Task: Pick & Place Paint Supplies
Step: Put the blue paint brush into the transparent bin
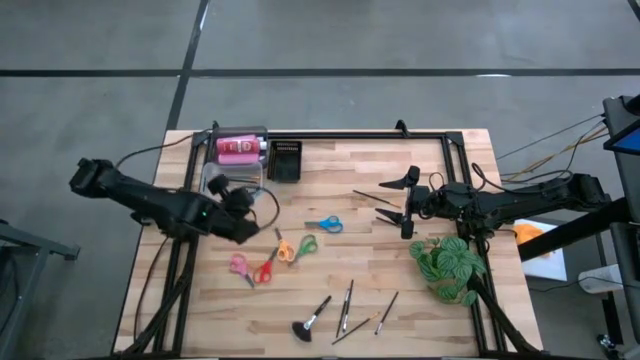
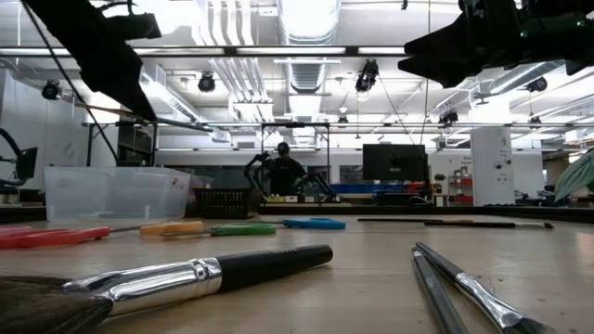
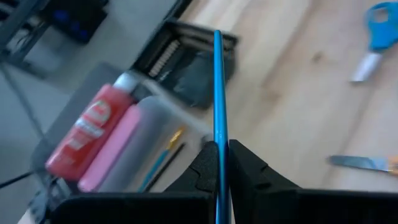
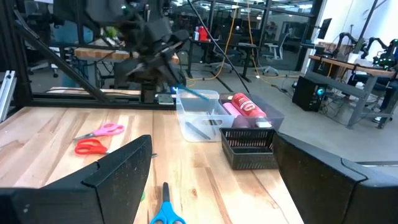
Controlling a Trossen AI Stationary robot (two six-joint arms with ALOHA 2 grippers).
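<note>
The left gripper (image 3: 222, 163), fingers clamped on a blue-handled brush (image 3: 218, 93), hovers beside the clear tub (image 1: 222, 172), seemingly mid-delivery and next needing alignment over it, while the right gripper (image 1: 400, 203) waits, fingers apart.

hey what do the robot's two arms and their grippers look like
Both arms are dark, nearly black, built of jointed segments. The left arm trails a thin black cable looping over the table. The left gripper has two flat, matte black fingers tapering to narrow tips. The right gripper has broad, angular black fingers.
</note>
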